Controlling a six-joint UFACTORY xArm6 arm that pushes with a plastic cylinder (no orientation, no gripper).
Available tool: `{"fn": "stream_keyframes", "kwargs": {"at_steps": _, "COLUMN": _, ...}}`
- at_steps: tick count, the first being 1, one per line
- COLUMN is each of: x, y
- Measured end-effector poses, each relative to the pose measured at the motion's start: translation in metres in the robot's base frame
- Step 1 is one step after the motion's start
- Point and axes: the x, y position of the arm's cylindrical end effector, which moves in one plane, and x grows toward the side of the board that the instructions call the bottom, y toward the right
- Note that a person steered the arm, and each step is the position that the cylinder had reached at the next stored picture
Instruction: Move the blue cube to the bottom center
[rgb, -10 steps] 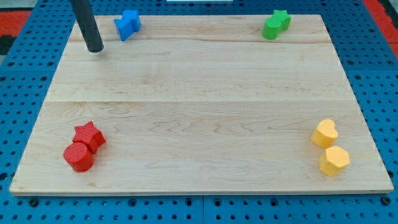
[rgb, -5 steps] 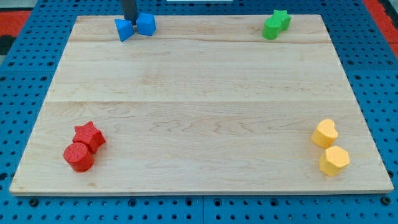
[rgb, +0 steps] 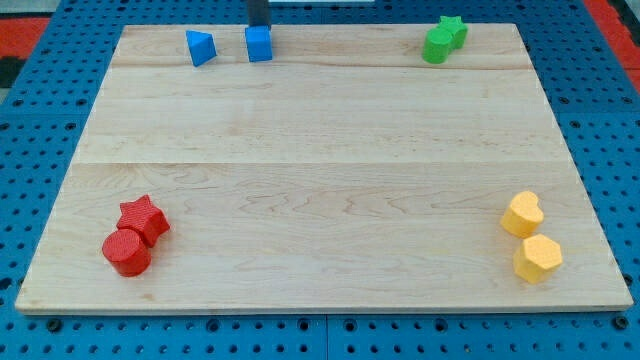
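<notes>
The blue cube (rgb: 259, 44) sits near the board's top edge, left of centre. My tip (rgb: 259, 25) is right behind it, at the view's top, touching or almost touching its far side; only the rod's lowest part shows. A blue triangular block (rgb: 200, 47) stands apart to the cube's left.
A green star and a second green block (rgb: 441, 39) sit at the top right. A red star (rgb: 143, 218) and a red cylinder (rgb: 127, 252) sit at the bottom left. A yellow heart (rgb: 523, 214) and a yellow hexagon (rgb: 537, 258) sit at the bottom right. The wooden board (rgb: 320, 160) lies on a blue pegboard.
My tip moved from the board's top left, passed between the two blue blocks and went right. The blue cube slid right, away from the blue triangular block.
</notes>
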Motion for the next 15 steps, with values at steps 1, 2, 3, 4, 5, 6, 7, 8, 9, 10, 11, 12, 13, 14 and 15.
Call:
{"fn": "stream_keyframes", "kwargs": {"at_steps": 1, "x": 0.001, "y": 0.022}}
{"fn": "stream_keyframes", "kwargs": {"at_steps": 2, "x": 0.009, "y": 0.011}}
{"fn": "stream_keyframes", "kwargs": {"at_steps": 3, "x": -0.001, "y": -0.002}}
{"fn": "stream_keyframes", "kwargs": {"at_steps": 4, "x": 0.0, "y": -0.008}}
{"fn": "stream_keyframes", "kwargs": {"at_steps": 5, "x": 0.006, "y": -0.006}}
{"fn": "stream_keyframes", "kwargs": {"at_steps": 6, "x": 0.025, "y": -0.003}}
{"fn": "stream_keyframes", "kwargs": {"at_steps": 7, "x": 0.035, "y": -0.013}}
{"fn": "stream_keyframes", "kwargs": {"at_steps": 8, "x": 0.048, "y": -0.016}}
{"fn": "stream_keyframes", "kwargs": {"at_steps": 9, "x": 0.068, "y": -0.028}}
{"fn": "stream_keyframes", "kwargs": {"at_steps": 10, "x": 0.091, "y": -0.06}}
{"fn": "stream_keyframes", "kwargs": {"at_steps": 11, "x": 0.114, "y": -0.078}}
{"fn": "stream_keyframes", "kwargs": {"at_steps": 12, "x": 0.123, "y": -0.065}}
{"fn": "stream_keyframes", "kwargs": {"at_steps": 13, "x": 0.129, "y": -0.045}}
{"fn": "stream_keyframes", "kwargs": {"at_steps": 14, "x": 0.144, "y": -0.039}}
{"fn": "stream_keyframes", "kwargs": {"at_steps": 15, "x": 0.165, "y": -0.038}}
